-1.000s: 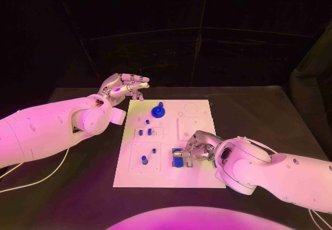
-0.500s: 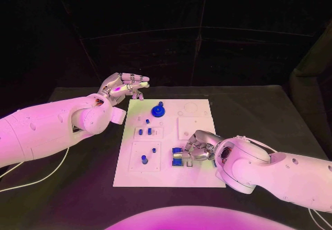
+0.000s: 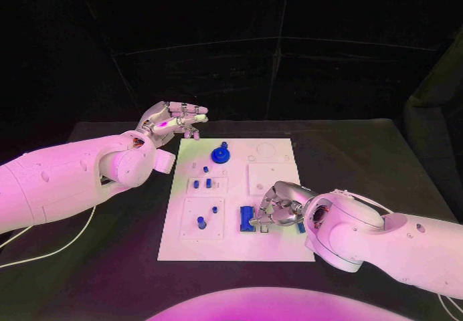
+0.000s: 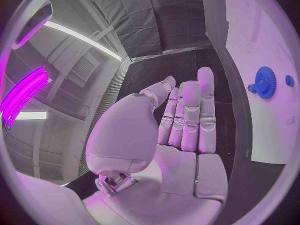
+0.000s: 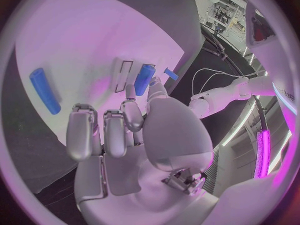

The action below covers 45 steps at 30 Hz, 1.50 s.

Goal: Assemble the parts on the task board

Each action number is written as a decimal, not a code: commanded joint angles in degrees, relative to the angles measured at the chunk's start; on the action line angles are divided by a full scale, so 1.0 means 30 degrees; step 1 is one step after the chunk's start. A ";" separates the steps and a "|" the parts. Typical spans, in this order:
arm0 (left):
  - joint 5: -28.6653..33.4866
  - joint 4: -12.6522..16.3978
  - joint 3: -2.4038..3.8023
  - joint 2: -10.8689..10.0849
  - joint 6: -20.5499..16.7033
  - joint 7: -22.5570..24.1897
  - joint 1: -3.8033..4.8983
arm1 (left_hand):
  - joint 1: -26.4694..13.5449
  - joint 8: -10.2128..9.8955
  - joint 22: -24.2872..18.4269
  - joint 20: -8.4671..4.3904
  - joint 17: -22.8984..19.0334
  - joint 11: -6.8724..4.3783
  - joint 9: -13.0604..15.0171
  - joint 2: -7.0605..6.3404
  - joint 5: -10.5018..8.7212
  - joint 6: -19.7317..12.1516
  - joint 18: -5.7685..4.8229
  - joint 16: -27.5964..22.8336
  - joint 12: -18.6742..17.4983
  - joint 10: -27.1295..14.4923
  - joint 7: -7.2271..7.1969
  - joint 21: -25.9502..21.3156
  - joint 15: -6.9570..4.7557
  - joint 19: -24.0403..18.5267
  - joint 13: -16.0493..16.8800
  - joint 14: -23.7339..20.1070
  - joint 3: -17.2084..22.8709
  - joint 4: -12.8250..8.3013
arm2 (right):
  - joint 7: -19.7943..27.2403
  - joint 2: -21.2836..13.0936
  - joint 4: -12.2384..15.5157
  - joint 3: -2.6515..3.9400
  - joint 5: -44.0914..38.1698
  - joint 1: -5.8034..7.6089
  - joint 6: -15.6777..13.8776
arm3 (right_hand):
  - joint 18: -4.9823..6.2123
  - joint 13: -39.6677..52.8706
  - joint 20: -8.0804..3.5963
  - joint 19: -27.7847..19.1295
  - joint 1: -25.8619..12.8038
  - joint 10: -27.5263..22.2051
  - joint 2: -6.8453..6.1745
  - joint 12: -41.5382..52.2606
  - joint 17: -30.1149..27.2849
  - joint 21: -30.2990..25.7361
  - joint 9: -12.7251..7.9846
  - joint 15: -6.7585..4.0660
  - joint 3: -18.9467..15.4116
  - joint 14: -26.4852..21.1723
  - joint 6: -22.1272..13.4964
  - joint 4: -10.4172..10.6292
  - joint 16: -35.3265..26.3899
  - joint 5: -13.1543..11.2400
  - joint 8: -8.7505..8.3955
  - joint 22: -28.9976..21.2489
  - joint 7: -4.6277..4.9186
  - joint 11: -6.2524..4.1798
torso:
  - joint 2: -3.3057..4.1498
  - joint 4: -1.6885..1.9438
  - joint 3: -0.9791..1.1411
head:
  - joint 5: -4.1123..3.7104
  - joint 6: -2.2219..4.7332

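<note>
Item: long blue bar-shaped part (image 3: 247, 219), lying by the slots at the near right of the flat white task board (image 3: 275, 247).

Right hand (image 3: 280, 206): over it, fingers curled; grip apparently none, view poor.

Left hand (image 3: 172, 121): raised beyond the board's far corner, fingers straight, holding nothing.

Risk: fingertips nudge the part askew, jamming it against a slot edge.

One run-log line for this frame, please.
left robot hand: raised beyond task board, holds nothing | right robot hand: fingers at blue bar | blue gear: on board
</note>
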 commanded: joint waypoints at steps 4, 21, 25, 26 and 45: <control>0.0050 0.0019 0.0012 -0.0014 0.0198 0.0054 0.0027 | -0.0031 0.0085 -0.0018 0.0057 -0.0017 -0.0040 -0.0023 0.0117 0.0007 -0.0104 0.0128 -0.0060 0.0126 -0.0155 0.0089 -0.0089 0.0013 -0.0083 0.0020 -0.0100 -0.0109 -0.0022 | 0.0977 -0.1762 0.0713 0.0022 -0.0218 0.0181 -0.1432 | -0.0205 0.0062 0.0091 0.0042 -0.0249 0.0101 0.0312 -0.0025 0.0589 0.0125 -0.0049 0.0126 -0.0418 0.1226 -0.0497 0.0320 0.0069 0.0509 -0.0362 0.0028 0.0086 0.0089 | -0.0030 -0.0078 -0.0004 | -0.0184 0.0090; 0.0050 -0.0069 -0.0007 0.0087 0.0217 0.0078 0.0016 | -0.0031 0.0085 -0.0018 0.0057 -0.0017 -0.0040 -0.0023 0.0117 0.0007 -0.0104 0.0128 -0.0060 0.0126 -0.0155 0.0089 -0.0089 0.0013 -0.0083 0.0020 -0.0100 -0.0109 -0.0022 | 0.0209 -0.4933 0.1467 0.0020 -0.3267 0.0727 0.2773 | -0.0237 0.0062 0.0210 0.0086 0.0746 0.0050 0.0611 -0.0233 0.0660 0.0208 -0.0046 0.0208 -0.0658 0.1224 -0.0255 -0.0042 0.0076 0.1788 -0.0672 0.0238 0.0140 0.0148 | 0.0012 -0.0056 0.0008 | -0.0702 0.0208; 0.0050 -0.0061 -0.0017 0.0096 0.0228 0.0078 0.0015 | -0.0031 0.0085 -0.0018 0.0057 -0.0017 -0.0040 -0.0023 0.0117 0.0007 -0.0104 0.0128 -0.0060 0.0126 -0.0155 0.0089 -0.0089 0.0013 -0.0083 0.0020 -0.0100 -0.0109 -0.0022 | 0.0061 -0.4651 0.1142 0.0011 -0.3728 0.0717 0.3444 | -0.0249 0.0073 0.0202 0.0107 0.0864 0.0059 0.0631 -0.0242 0.0698 0.0237 -0.0017 0.0189 -0.0702 0.1229 -0.0140 -0.0094 0.0091 0.1876 -0.0658 0.0305 0.0110 0.0120 | 0.0022 -0.0054 0.0012 | -0.0717 0.0192; 0.0050 -0.0058 -0.0020 0.0097 0.0232 0.0078 0.0014 | -0.0031 0.0085 -0.0018 0.0057 -0.0017 -0.0040 -0.0023 0.0117 0.0007 -0.0104 0.0128 -0.0060 0.0126 -0.0155 0.0089 -0.0089 0.0013 -0.0083 0.0020 -0.0100 -0.0109 -0.0022 | 0.0040 -0.4559 0.1054 0.0008 -0.3798 0.0713 0.3560 | -0.0247 0.0071 0.0201 0.0104 0.0874 0.0059 0.0632 -0.0247 0.0697 0.0233 -0.0015 0.0188 -0.0705 0.1229 -0.0133 -0.0099 0.0090 0.1885 -0.0658 0.0298 0.0108 0.0118 | 0.0012 -0.0045 0.0008 | -0.0730 0.0168; 0.0050 -0.0058 -0.0045 0.0045 0.0247 0.0080 0.0003 | -0.0031 0.0085 -0.0018 0.0057 -0.0017 -0.0040 -0.0023 0.0117 0.0007 -0.0104 0.0128 -0.0060 0.0126 -0.0155 0.0089 -0.0089 0.0013 -0.0083 0.0020 -0.0100 -0.0109 -0.0022 | -0.0337 -0.3330 0.0215 -0.0011 -0.4448 0.0539 0.5236 | -0.0263 0.0047 0.0154 0.0120 0.1734 0.0027 0.0809 -0.0384 0.0753 0.0268 0.0061 0.0132 -0.0687 0.1233 0.0143 -0.0597 0.0099 0.1920 -0.0686 0.0395 0.0041 0.0052 | 0.0013 -0.0038 0.0001 | -0.0708 0.0060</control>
